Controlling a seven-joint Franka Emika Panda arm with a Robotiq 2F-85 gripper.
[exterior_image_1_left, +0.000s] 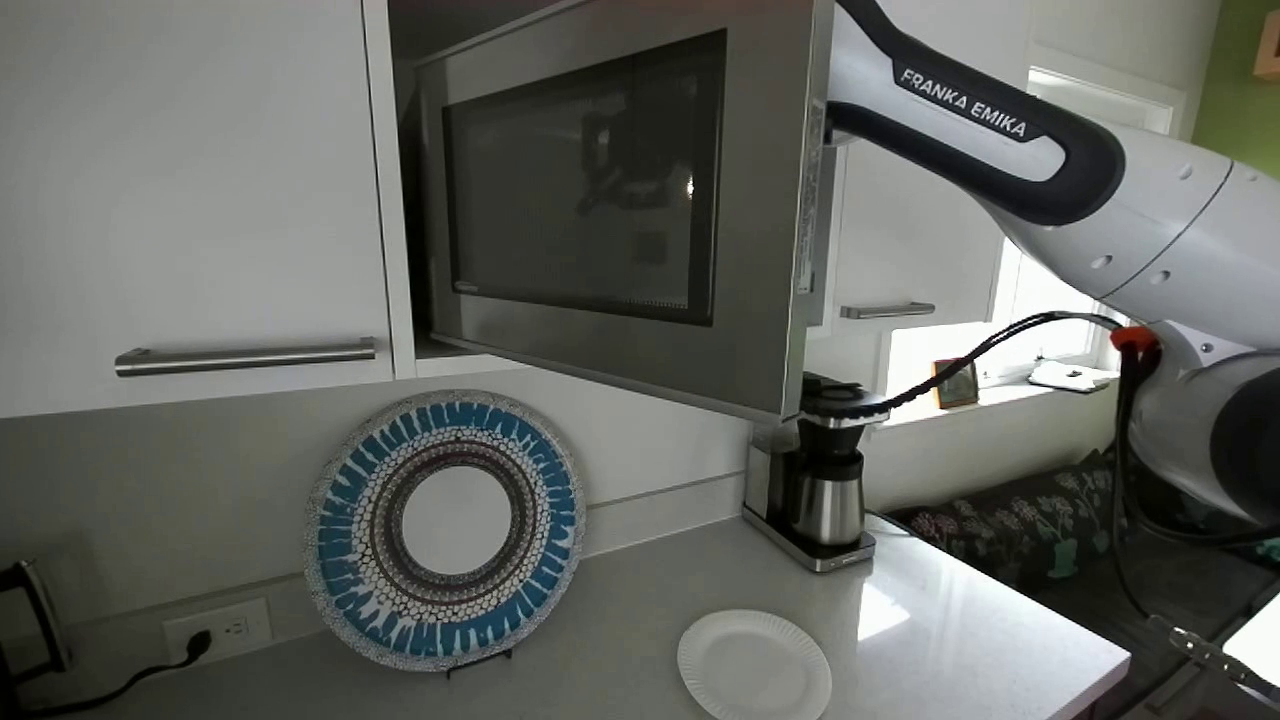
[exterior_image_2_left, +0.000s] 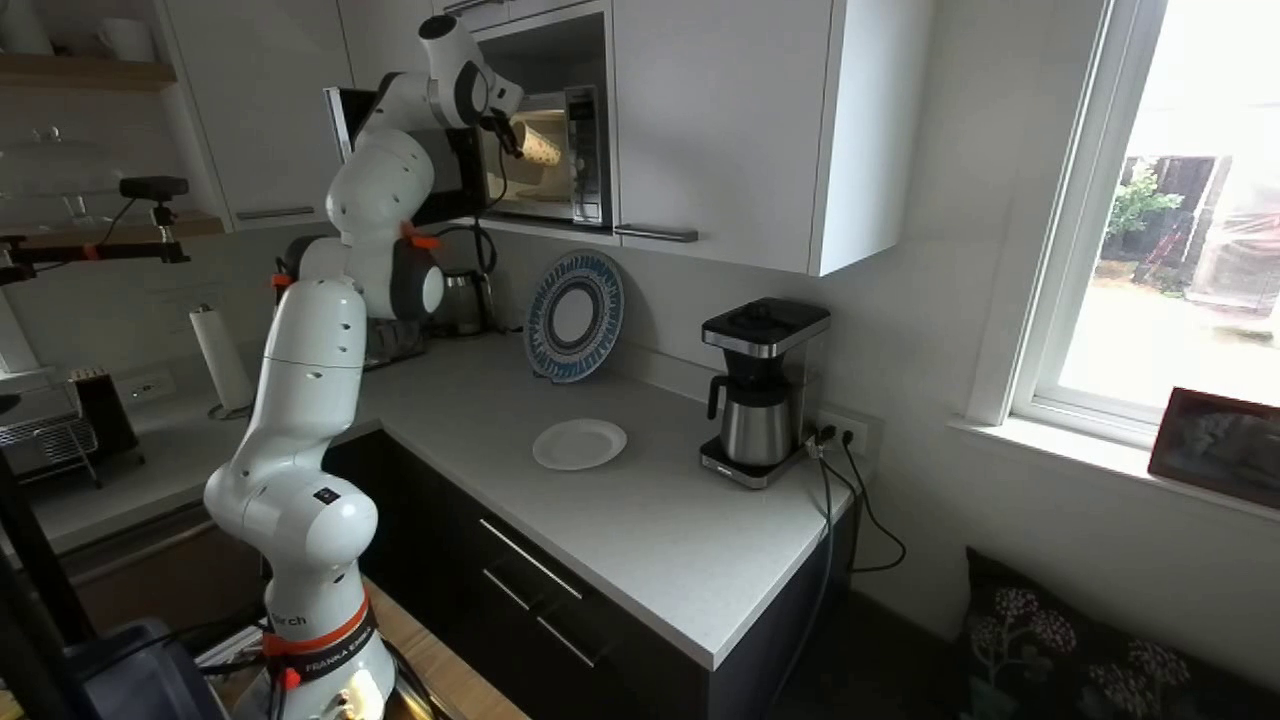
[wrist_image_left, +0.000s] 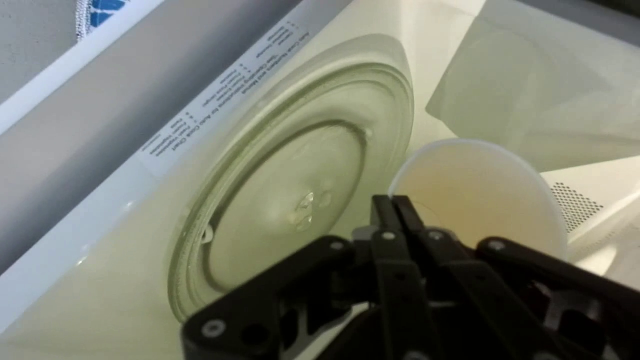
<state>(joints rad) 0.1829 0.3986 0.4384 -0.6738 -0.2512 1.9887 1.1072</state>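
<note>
My gripper (wrist_image_left: 391, 200) is shut on the rim of a pale cup (wrist_image_left: 480, 190), which opens toward the wrist camera. One finger lies inside the cup and one outside, with the rim running between the tips. In an exterior view the speckled cup (exterior_image_2_left: 540, 145) hangs tilted on its side in front of the lit microwave (exterior_image_2_left: 583, 150), beside the gripper (exterior_image_2_left: 514, 142). The glass turntable (wrist_image_left: 285, 200) lies next to the cup in the wrist view, with nothing standing on it. In an exterior view the microwave door (exterior_image_1_left: 760, 300) hides gripper and cup.
The open microwave door stands out over the counter (exterior_image_2_left: 660, 530), close to the arm. Below are a white paper plate (exterior_image_2_left: 580, 443), a coffee maker (exterior_image_2_left: 755, 400) and a round blue-and-white decorated disc (exterior_image_1_left: 445, 612) leaning on the wall. White cabinets (exterior_image_2_left: 720, 120) flank the microwave.
</note>
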